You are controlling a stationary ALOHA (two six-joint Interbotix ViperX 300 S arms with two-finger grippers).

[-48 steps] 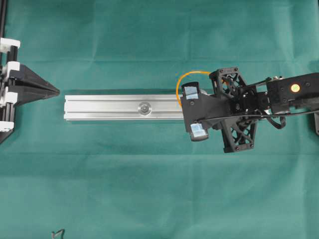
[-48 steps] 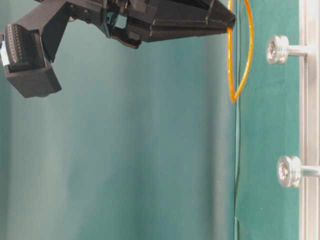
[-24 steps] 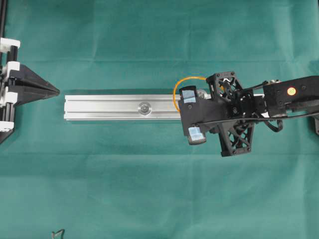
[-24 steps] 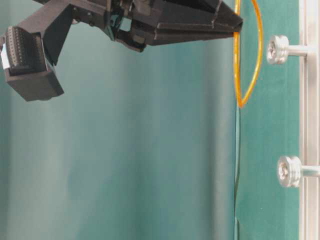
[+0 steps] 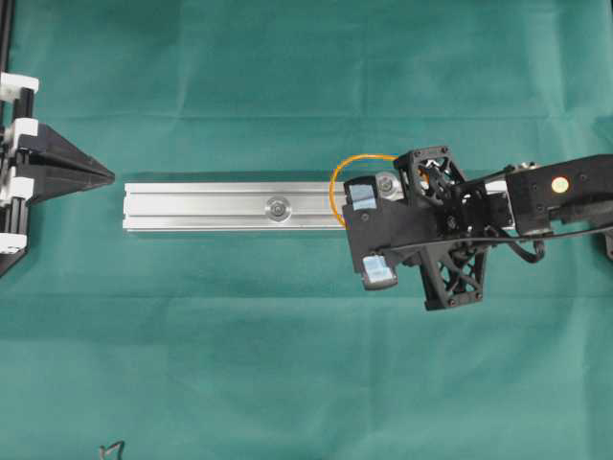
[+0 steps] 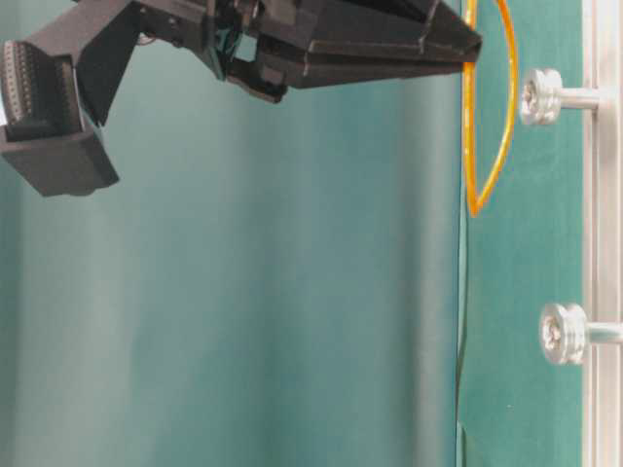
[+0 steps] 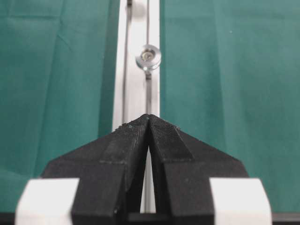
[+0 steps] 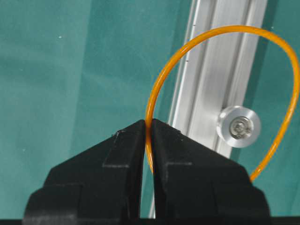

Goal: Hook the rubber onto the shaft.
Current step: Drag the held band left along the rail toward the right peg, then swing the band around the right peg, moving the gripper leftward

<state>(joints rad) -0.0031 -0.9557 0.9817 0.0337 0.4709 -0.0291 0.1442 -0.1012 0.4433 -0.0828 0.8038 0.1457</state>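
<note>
A green cloth (image 5: pixel 287 335) covers the table, with an aluminium rail (image 5: pixel 230 207) lying across it. The right gripper (image 8: pixel 147 129) pinches the rubber (image 8: pixel 187 51), whose loop arcs around the nearer shaft (image 8: pixel 238 126) in the right wrist view. The left wrist view shows the left gripper (image 7: pixel 149 119) closed and empty above the rail's end.

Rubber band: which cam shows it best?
Right wrist: the rubber band fills the frame, pinched in the right tool, looping around the shaft. Overhead shows a partial arc; table-level an edge-on sliver; left wrist nothing.
</note>
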